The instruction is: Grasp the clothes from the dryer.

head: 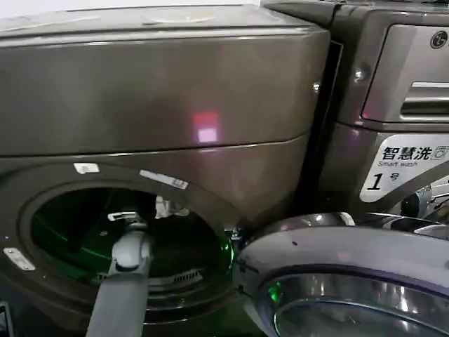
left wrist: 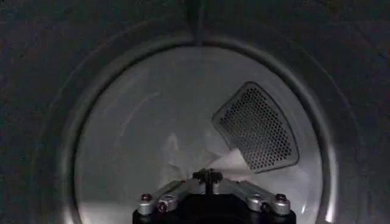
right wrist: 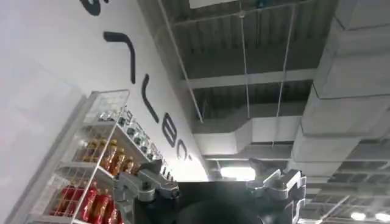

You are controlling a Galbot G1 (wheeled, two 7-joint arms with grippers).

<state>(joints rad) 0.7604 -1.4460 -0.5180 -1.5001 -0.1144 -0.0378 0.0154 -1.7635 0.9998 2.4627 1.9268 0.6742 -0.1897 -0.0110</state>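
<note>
The dryer [head: 161, 105] stands with its round porthole [head: 42, 210] open, and my left arm reaches through it into the dark drum. In the left wrist view the clothes [left wrist: 183, 155], a small white wrinkled bundle, lie against the drum's pale back wall. My left gripper [left wrist: 207, 176] has its fingertips closed together on a pulled-up fold of that fabric. My right gripper [right wrist: 210, 182] is raised away from the machine, facing the ceiling, fingers spread wide and holding nothing.
The dryer's chrome-ringed door [head: 351, 267] hangs open at lower right, close beside the porthole. An LG-badged machine [head: 393, 105] stands to the right. A perforated vent panel [left wrist: 256, 128] sits on the drum's back wall. Shelves of bottles [right wrist: 97, 176] line a wall.
</note>
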